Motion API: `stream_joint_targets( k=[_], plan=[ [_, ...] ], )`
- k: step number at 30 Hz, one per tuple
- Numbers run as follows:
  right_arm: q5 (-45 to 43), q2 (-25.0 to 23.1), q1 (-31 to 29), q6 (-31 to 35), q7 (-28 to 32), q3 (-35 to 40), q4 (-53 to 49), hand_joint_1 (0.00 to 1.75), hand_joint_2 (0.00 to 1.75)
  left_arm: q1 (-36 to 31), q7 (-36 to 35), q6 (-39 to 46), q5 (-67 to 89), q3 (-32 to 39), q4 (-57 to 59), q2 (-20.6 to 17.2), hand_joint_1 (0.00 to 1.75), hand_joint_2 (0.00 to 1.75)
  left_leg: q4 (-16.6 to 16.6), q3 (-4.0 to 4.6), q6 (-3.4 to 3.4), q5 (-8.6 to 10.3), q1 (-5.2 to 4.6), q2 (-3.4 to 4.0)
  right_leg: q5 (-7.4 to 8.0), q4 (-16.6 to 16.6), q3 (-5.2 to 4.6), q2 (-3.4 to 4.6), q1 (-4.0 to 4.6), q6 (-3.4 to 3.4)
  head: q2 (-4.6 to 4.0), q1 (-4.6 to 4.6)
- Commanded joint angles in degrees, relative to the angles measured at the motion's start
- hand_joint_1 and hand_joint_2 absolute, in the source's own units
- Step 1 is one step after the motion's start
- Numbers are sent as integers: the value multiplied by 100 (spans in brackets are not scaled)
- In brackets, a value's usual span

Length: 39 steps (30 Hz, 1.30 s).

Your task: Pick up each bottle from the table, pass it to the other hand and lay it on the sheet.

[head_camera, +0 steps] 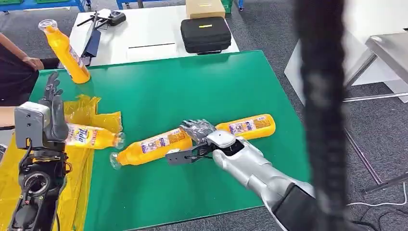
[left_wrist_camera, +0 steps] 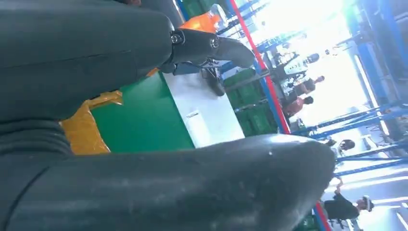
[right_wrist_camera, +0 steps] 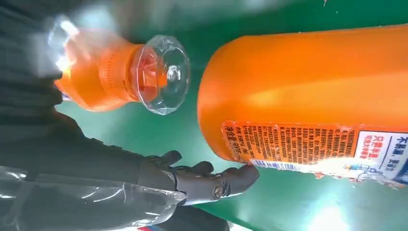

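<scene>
Bottles are lying in several places. Two are resting on their sides, end to end, near the middle of the green table (head_camera: 202, 86): the middle bottle (head_camera: 151, 146) is pointing its clear cap toward the robot's left, and the far-right bottle (head_camera: 248, 126) is lying along nearly the same line, its cap end hidden under the right hand (head_camera: 197, 130). That hand is hovering over the junction of the two, fingers extended; whether they are closing on either bottle is hard to tell from the head view. The long axes are running roughly along the fingers, so a wrap from above looks to need a turn of the hand, and the right hand is plainly the nearer one.

From the right wrist, a dark finger (right_wrist_camera: 226, 180) is lying just beside the labelled base of one bottle (right_wrist_camera: 312, 91), with a clear cap (right_wrist_camera: 161, 74) close by, and nothing looks gripped.

Farther out, the left hand (head_camera: 50, 115) is standing over the yellow sheet (head_camera: 84, 108) with fingers spread upward, a bottle (head_camera: 91, 136) lying on the sheet just beside it. A person's hand (head_camera: 33, 62) is near a fourth bottle (head_camera: 67, 50) standing at the table's far corner. Behind it, a black case (head_camera: 206, 34) is sitting on a white table (head_camera: 154, 33).
</scene>
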<state>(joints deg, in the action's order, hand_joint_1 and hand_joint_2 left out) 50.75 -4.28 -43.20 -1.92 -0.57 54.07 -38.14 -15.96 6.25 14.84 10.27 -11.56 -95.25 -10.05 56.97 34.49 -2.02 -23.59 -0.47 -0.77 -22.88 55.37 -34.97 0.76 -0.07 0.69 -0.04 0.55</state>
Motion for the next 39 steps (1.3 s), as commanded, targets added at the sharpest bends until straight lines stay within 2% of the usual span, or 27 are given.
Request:
stream_joint_targets(
  k=[1,5,9,12,13,16,20,21,30,33,35,39],
  plan=[
    [-149,-26,-230,217,157,196,362,0,0,1,36,80,-101,-259,89,-81,0,0,0,-11,10,-4,0,1,-5,1,11,-7,0,1,0,2],
    [-188,70,-94,409,79,100,-222,0,0,47,37,136,-133,-279,67,-129,0,0,2,-9,10,-5,1,0,-6,2,10,-8,1,1,0,0],
    [-184,92,-78,391,51,103,-339,0,0,57,35,156,-138,-265,58,-127,0,0,5,-17,15,-12,2,3,-12,6,17,-8,2,1,0,2],
    [-159,350,89,273,-150,87,-1506,0,0,123,52,266,-224,-203,45,-162,0,0,2,-8,10,-5,2,-1,-7,2,10,-11,2,1,0,2],
    [-180,470,163,240,-222,57,-1982,0,0,155,74,286,-294,-176,34,-175,0,0,14,-31,23,-23,5,0,-26,13,33,-18,5,1,0,2],
    [-127,709,313,170,-407,-14,-2875,0,0,147,205,262,-449,-207,51,-217,0,0,4,-2,8,-5,1,4,-6,3,2,-6,1,2,0,2],
    [-248,730,349,30,-323,8,-2851,0,0,-5,408,307,-613,-360,80,-199,0,0,3,-1,9,-3,2,-4,-6,1,1,-16,3,1,0,2],
    [-262,687,324,42,-302,20,-2698,0,175,-65,394,315,-609,-420,90,-184,0,0,5,-7,12,-5,3,-15,-12,3,11,-28,3,2,0,2],
    [-464,75,-36,-20,2,247,-811,0,175,-280,441,336,-938,-880,153,-129,0,0,1,-13,13,-6,2,4,-7,0,11,-9,3,0,0,0],
    [-464,69,-33,8,22,249,-773,0,175,-279,442,337,-939,-897,147,-124,0,0,2,-13,13,-8,2,9,-8,2,12,-7,3,0,0,2],
    [-381,-51,-172,-133,35,445,-304,0,175,-276,472,317,-1066,-941,108,-74,0,0,6,-17,16,-11,2,4,-14,6,17,-15,3,0,0,2],
    [-252,-335,-312,103,262,655,584,0,175,-312,521,388,-1178,-1119,2,-43,0,0,2,-11,11,-6,2,9,-6,1,10,-8,3,0,0,0]
  ],
)
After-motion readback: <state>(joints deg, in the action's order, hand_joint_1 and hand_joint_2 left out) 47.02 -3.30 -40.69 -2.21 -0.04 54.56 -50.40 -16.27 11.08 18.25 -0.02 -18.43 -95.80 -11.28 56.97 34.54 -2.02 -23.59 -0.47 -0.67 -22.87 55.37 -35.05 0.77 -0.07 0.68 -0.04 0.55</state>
